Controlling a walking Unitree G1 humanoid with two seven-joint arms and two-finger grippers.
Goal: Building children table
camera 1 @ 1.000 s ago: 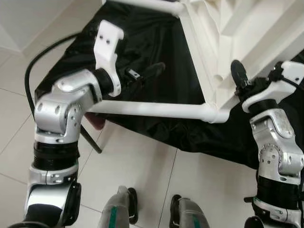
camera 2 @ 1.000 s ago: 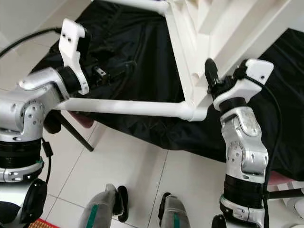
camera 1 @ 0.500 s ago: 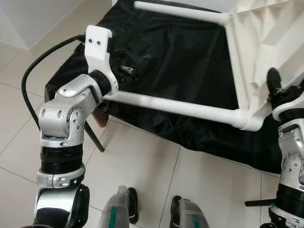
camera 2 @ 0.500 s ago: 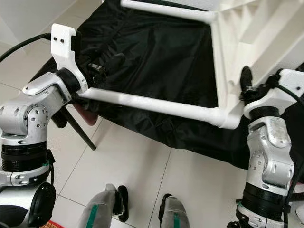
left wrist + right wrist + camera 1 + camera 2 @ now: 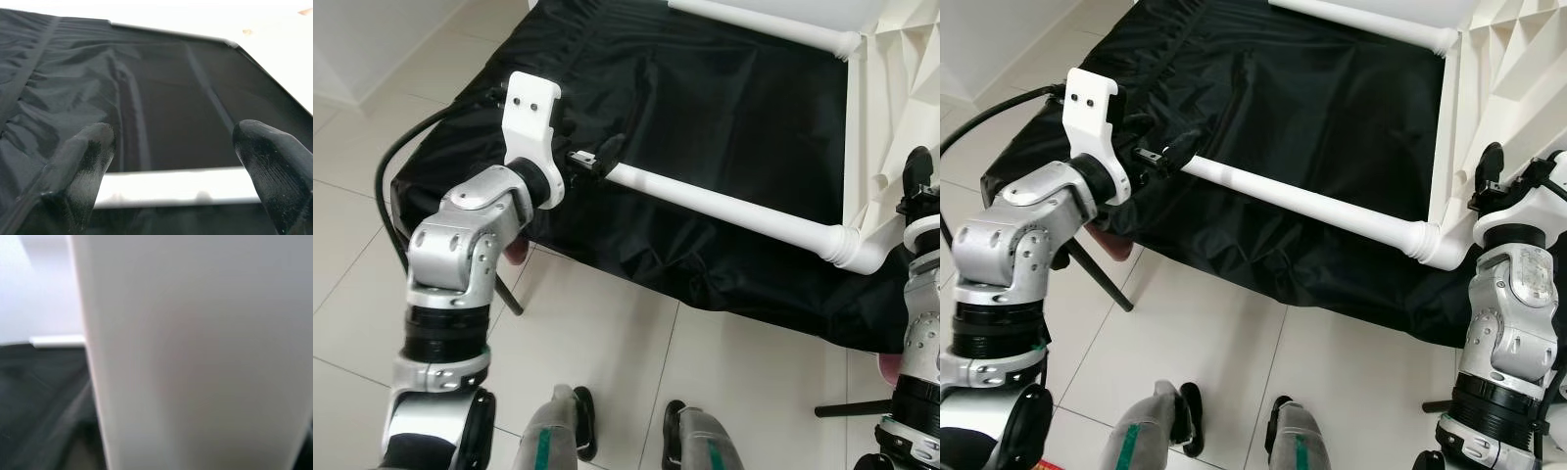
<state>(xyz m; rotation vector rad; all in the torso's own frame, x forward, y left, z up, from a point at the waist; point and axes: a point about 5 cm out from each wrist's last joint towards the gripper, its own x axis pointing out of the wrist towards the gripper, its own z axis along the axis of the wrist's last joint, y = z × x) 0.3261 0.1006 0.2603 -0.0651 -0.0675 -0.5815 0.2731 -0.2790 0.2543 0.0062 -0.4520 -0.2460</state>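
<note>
A white children's table lies tipped on a black cloth (image 5: 705, 98), its ribbed top (image 5: 901, 88) at the right. One long white leg (image 5: 734, 208) runs from the corner joint (image 5: 857, 250) toward my left gripper (image 5: 594, 157). That gripper is open, and the leg's free end sits right at its fingertips. In the left wrist view the leg (image 5: 171, 186) lies across the gap between the two spread fingers (image 5: 80, 166). My right gripper (image 5: 1491, 168) is shut on the top's edge, one black finger standing against it. A second leg (image 5: 764, 22) runs along the far side.
The black cloth drapes over a low stand with a dark metal leg (image 5: 506, 289) and a reddish pad (image 5: 514, 257) beneath it. A black cable (image 5: 396, 166) loops off my left arm. White tile floor (image 5: 607, 343) lies in front, my feet (image 5: 578, 421) on it.
The table has shifted right along with my right arm. The leg's end, which reached under my left wrist, now lies at the left fingertips. The camera has not turned.
</note>
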